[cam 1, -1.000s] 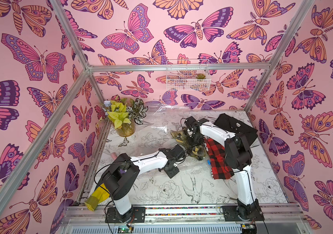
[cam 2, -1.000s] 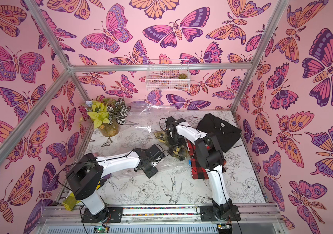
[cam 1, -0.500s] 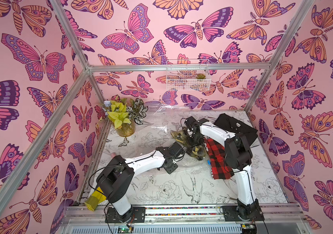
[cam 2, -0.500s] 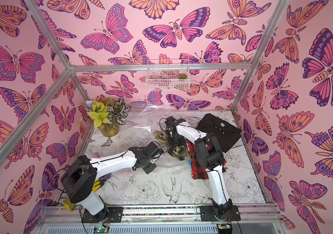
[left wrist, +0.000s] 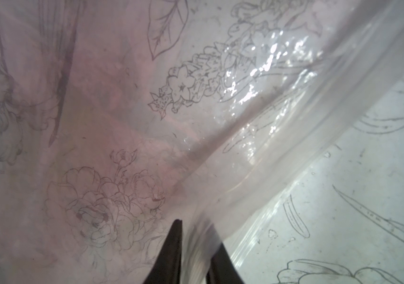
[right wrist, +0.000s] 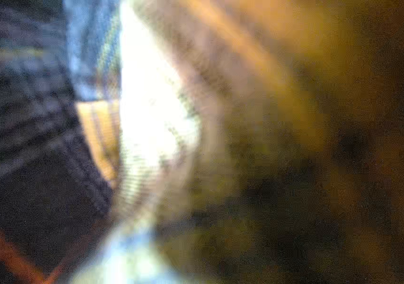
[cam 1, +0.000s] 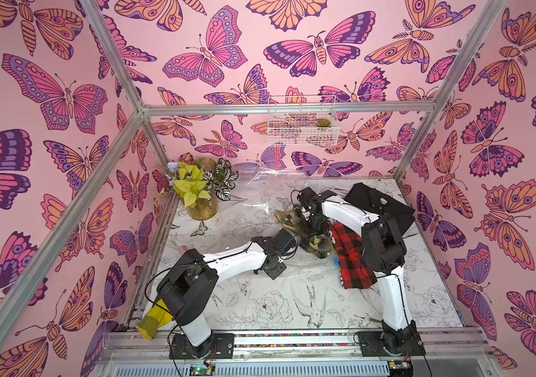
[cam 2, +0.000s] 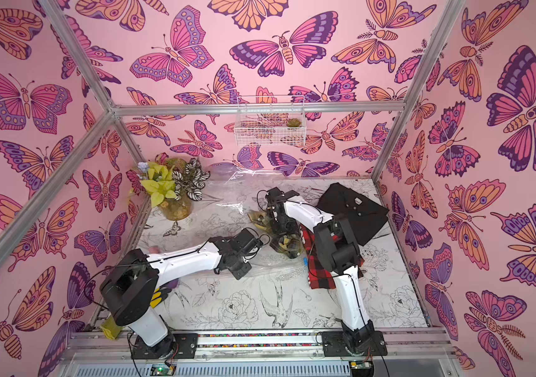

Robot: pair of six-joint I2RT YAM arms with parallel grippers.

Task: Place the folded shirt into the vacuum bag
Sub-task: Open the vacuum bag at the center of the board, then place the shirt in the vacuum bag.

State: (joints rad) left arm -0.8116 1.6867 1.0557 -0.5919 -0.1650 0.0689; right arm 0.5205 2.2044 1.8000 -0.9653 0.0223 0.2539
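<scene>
— Back left corner?
— Leafy plant in an amber vase.
— On the back wall?
— White wire basket, something small and green inside.
— Right side?
— Black garment at the back, red-and-black plaid cloth just in front.
— Front left edge?
— Yellow ribbed item.

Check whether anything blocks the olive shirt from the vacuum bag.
Nothing visible does. The olive shirt sits at the mouth of the vacuum bag, by the right gripper. The red plaid shirt lies beside it, not between. The left gripper pinches the bag's edge.
</scene>
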